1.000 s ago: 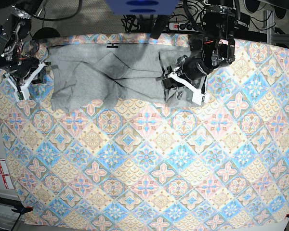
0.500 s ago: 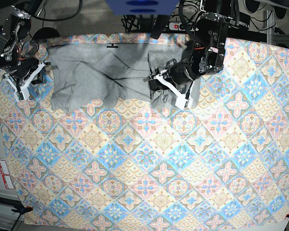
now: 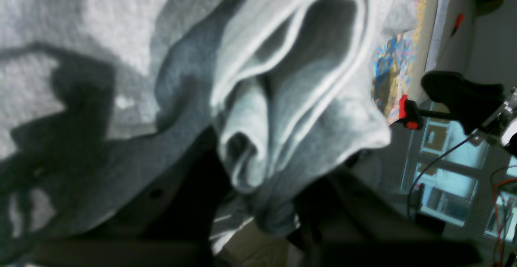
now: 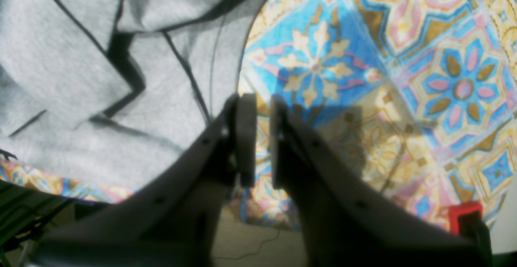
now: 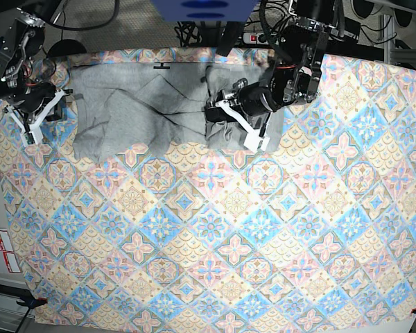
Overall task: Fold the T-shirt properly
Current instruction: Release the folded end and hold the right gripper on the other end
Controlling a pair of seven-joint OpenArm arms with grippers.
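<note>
The grey T-shirt (image 5: pixel 125 111) lies spread along the far edge of the patterned tablecloth (image 5: pixel 208 229). Its right part is lifted and doubled over toward the middle. My left gripper (image 5: pixel 215 119) is shut on that raised fold. In the left wrist view the bunched hem of the T-shirt (image 3: pixel 303 77) stands up from between the dark fingers (image 3: pixel 181 194). My right gripper (image 5: pixel 33 132) hovers over the cloth just off the shirt's left edge. In the right wrist view the right gripper (image 4: pixel 258 137) is shut with nothing in it, and the T-shirt (image 4: pixel 80 77) lies beside it.
A power strip (image 5: pixel 263 36) and cables sit behind the table's far edge. Red clamps (image 3: pixel 408 113) (image 4: pixel 464 214) grip the table's edges. The tablecloth (image 4: pixel 404 77) runs on toward the near side, and white labels (image 5: pixel 0 250) lie off its left border.
My left gripper has travelled leftward in the base view, carrying the shirt's right side over the body. The right arm has stayed still.
</note>
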